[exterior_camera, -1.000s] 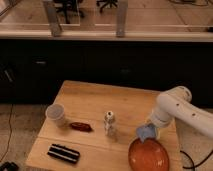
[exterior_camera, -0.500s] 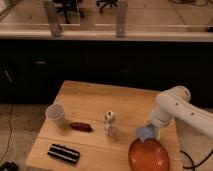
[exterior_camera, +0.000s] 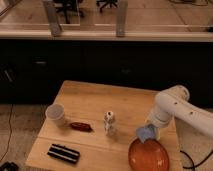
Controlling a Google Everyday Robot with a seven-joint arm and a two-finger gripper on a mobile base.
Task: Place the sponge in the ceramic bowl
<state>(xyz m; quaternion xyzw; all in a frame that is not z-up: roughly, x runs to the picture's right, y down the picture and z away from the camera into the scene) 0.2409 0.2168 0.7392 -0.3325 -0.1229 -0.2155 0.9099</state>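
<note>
Arm (exterior_camera: 172, 107) in from right, elbow bent, wrist angled down. Gripper (exterior_camera: 148, 128) clamped on sponge (exterior_camera: 145, 134), held just over far rim of bowl (exterior_camera: 150, 156) at right end of surface (exterior_camera: 90, 97). Same pose as half a second ago, no visible shift. Gripper mostly hidden behind sponge; bowl cut off at bottom edge.

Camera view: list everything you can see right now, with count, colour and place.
table: one, light wood, centre of view
cup: one, white, left part of table
small flat item: one, dark red, lying beside the cup
small bottle: one, whitish, upright, mid-table
striped block: one, black and white, front left
ceramic bowl: one, orange-brown, front right
sponge: one, light blue, over the bowl's far rim
arm: one, white, from the right
gripper: one, at arm's tip, shut on the sponge
</note>
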